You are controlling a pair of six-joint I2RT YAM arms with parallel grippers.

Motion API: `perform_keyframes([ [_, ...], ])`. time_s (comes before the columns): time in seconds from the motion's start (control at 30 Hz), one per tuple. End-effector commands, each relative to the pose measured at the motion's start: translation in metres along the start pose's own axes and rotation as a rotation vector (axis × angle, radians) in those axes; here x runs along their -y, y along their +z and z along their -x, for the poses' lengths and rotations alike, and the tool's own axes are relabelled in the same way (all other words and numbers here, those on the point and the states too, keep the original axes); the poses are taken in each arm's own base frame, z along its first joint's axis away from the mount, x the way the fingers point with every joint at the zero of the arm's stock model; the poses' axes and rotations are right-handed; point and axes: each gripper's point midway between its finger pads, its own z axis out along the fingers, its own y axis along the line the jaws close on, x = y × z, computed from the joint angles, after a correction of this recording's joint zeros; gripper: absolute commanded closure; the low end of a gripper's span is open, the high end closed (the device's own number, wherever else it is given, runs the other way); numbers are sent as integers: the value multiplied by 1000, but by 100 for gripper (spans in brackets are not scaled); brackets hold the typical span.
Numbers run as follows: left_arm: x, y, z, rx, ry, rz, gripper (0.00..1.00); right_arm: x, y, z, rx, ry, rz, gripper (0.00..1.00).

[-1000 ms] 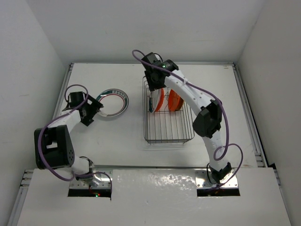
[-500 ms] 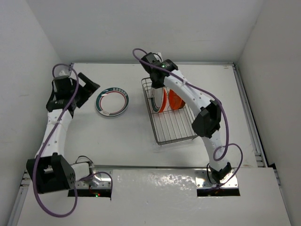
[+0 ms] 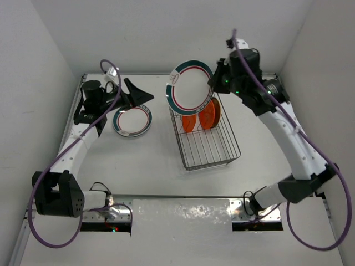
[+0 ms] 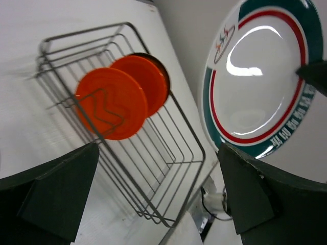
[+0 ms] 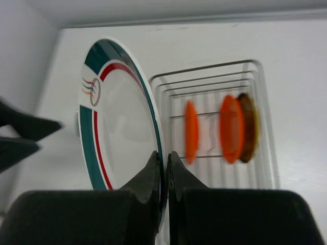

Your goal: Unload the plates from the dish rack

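Ringed plate (image 3: 191,86), green and red at the rim, hangs tilted above the far end of the rack (image 3: 222,158), pinched at its edge by the right gripper (image 3: 215,83). Two orange plates (image 3: 190,122) stand upright inside. A second plate (image 3: 132,122) lies flat on the table (image 3: 138,166) (left of the rack), with the left gripper (image 3: 138,95) above its far edge.

From the left wrist, that gripper's fingers are spread wide and hold nothing.

From the right wrist, both fingers clamp the raised plate's rim (rack and orange plates blurred behind).
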Motion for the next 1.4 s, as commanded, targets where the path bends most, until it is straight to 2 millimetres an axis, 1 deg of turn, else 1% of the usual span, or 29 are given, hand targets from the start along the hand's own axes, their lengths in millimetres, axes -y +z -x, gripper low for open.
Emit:
perform_keyframes([
  [0.0, 33, 7, 3, -20, 72, -174, 3, -47, 26, -7, -34, 201, 394, 100],
  [0.03, 32, 8, 3, -24, 69, -174, 4, -55, 19, -6, -41, 223, 460, 100],
  [0.07, 31, 9, 3, -30, 63, -176, 7, -58, 21, 4, 5, 235, 480, 100],
  [0.1, 31, 11, 2, -39, 62, -186, 12, -66, 18, -1, -20, 238, 544, 100],
  [0.13, 32, 11, 0, -44, 51, -193, 12, -76, 15, -3, -46, 261, 602, 100],
  [0.17, 33, 11, 0, -47, 49, -203, 13, -80, 21, 1, -24, 279, 619, 100],
  [0.27, 36, 10, -2, -46, 34, -232, 17, -84, 28, -3, -38, 294, 634, 100],
  [0.33, 38, 10, 0, -36, 34, -239, 25, -87, 31, -4, -38, 313, 661, 100],
  [0.43, 30, 13, -1, -43, 26, -212, 65, -94, 33, -6, -43, 341, 700, 100],
  [0.47, 24, 15, -4, -57, 7, -188, 85, -94, 36, -10, -52, 349, 706, 100],
  [0.5, 18, 17, -3, -50, -1, -156, 97, -95, 37, -10, -52, 352, 714, 100],
  [0.53, 11, 19, -3, -48, 9, -128, 100, -96, 38, -10, -47, 356, 720, 100],
  [0.63, -14, 23, -3, -44, -32, -29, 100, -96, 46, -17, -65, 347, 716, 100],
  [0.67, -26, 20, -3, -36, -62, 15, 100, -95, 49, -20, -77, 334, 710, 96],
  [0.7, -45, 17, 5, 16, -90, 103, 100, -86, 60, -26, -76, 286, 660, 34],
  [0.73, -59, 13, 10, 54, -116, 171, 100, -71, 69, -48, -152, 261, 557, 2],
  [0.77, -101, -10, 17, 131, -196, 355, 100, -62, 70, -35, -124, 214, 492, 1],
  [0.8, -114, -21, 19, 167, -232, 409, 100, -26, 88, -58, -187, 134, 286, 1],
  [0.83, -127, -35, 16, 204, -260, 462, 100, -18, 86, -40, -159, 96, 221, 1],
  [0.87, -143, -51, 20, 247, -288, 525, 100, -7, 90, -44, -181, 59, 153, 1],
  [0.9, -154, -59, 22, 280, -279, 582, 100, 1, 92, -47, -201, -7, 101, 1],
  [0.93, -161, -64, 20, 287, -278, 611, 100, 19, 99, -52, -235, -57, -15, 1],
  [1.03, -182, -69, 9, 292, -281, 676, 100, 35, 113, -69, -299, -198, -145, 1],
  [1.1, -195, -71, 1, 295, -297, 717, 100, 34, 120, -79, -326, -270, -166, 1],
  [1.13, -206, -71, -10, 280, -317, 740, 100, 41, 130, -91, -358, -308, -213, 1],
  [1.23, -223, -71, -27, 254, -342, 778, 97, 36, 140, -105, -391, -386, -226, 2],
  [1.27, -231, -72, -32, 244, -350, 802, 92, 33, 148, -117, -414, -410, -222, 7],
  [1.33, -239, -73, -41, 229, -358, 827, 86, 29, 155, -125, -422, -430, -211, 15],
  [1.37, -247, -76, -47, 219, -370, 860, 80, 27, 161, -136, -444, -441, -205, 23],
])
